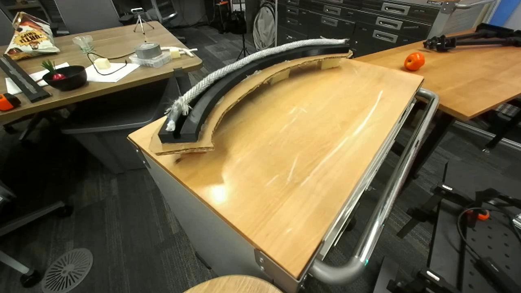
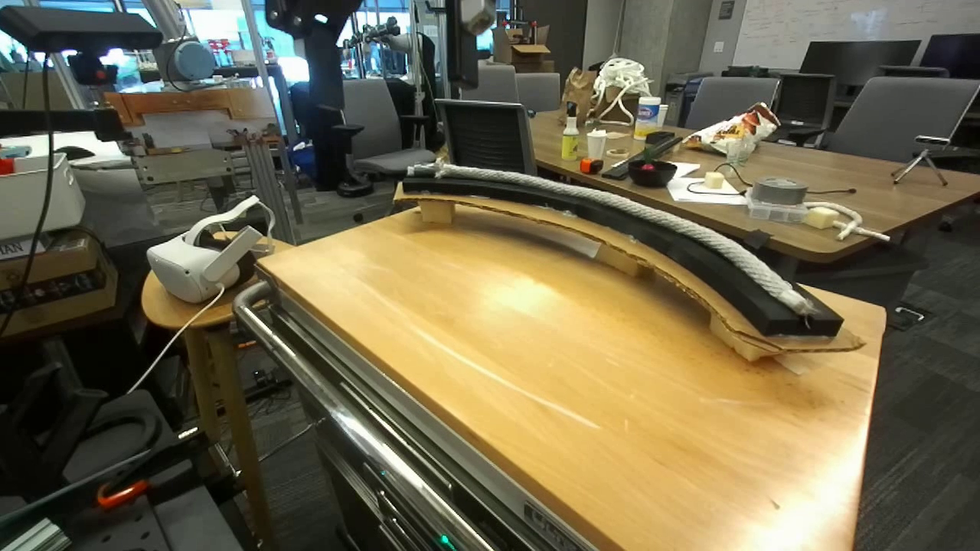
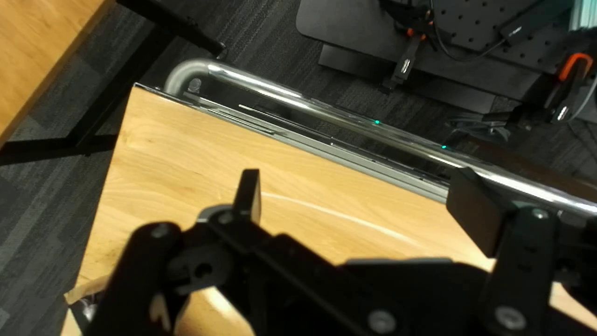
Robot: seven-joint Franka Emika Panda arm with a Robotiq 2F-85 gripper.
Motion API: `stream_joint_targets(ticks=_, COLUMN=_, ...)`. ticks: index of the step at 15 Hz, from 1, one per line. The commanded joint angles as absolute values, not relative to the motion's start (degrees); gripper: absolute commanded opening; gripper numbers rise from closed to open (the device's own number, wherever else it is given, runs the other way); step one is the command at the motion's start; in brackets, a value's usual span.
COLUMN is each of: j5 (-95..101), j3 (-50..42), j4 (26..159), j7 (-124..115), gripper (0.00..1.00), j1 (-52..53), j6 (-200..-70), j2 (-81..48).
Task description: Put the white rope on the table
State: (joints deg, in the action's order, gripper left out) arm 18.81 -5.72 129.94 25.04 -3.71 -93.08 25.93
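Observation:
The white rope point(image 1: 264, 54) lies curved along the black track point(image 1: 196, 122), raised above the table point(image 1: 309, 138). In an exterior view its frayed end lies on the track end. The rope point(image 2: 597, 200) runs the whole track point(image 2: 681, 249) in both exterior views. In the wrist view, the table point(image 3: 172, 163) lies under my gripper point(image 3: 359, 200). The gripper is open with its fingers wide apart and nothing between them. Its black fingers also hang, partly cut off, at the top of an exterior view point(image 2: 398, 134). The rope is almost wholly out of the wrist view.
The track sits on cardboard point(image 1: 183, 148) with small blocks under it. A metal rail point(image 1: 390, 195) runs along the table's side. A cluttered desk point(image 1: 154, 34) and a wooden desk point(image 1: 480, 77) stand close by. A round stool point(image 2: 164, 306) bears a white headset point(image 2: 187, 264).

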Motion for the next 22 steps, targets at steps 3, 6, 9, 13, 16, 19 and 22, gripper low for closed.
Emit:
stream_joint_targets(ticks=3, j5=18.4, j3=-7.2, j4=126.5, j7=40.3, gripper=1.0, j1=1.4, j6=-90.8, j2=25.9)
stream_joint_targets(ticks=6, j5=18.7, j3=-6.6, j4=127.8, j7=39.5, gripper=1.0, j1=1.1, j6=-92.2, j2=26.0)
stream_joint_targets(ticks=9, j5=18.6, j3=-6.5, j4=127.3, j7=41.0, gripper=1.0, j1=1.7, j6=-92.2, j2=25.9)
stream_joint_targets(ticks=13, j5=21.9, j3=-6.6, j4=128.8, j7=47.0, gripper=1.0, j1=2.8, j6=-95.5, j2=27.7)
stream_joint_targets(ticks=16, j5=21.7, j3=-6.4, j4=125.2, j7=52.2, gripper=1.0, j1=3.7, j6=-98.8, j2=25.8)
stream_joint_targets(ticks=19, j5=13.3, j3=-6.7, j4=117.3, j7=55.5, gripper=1.0, j1=6.3, j6=-102.6, j2=19.8)
stream_joint_targets(ticks=22, j5=7.5, j3=-5.3, j4=114.2, j7=61.3, gripper=1.0, j1=8.6, j6=-105.8, j2=16.0)
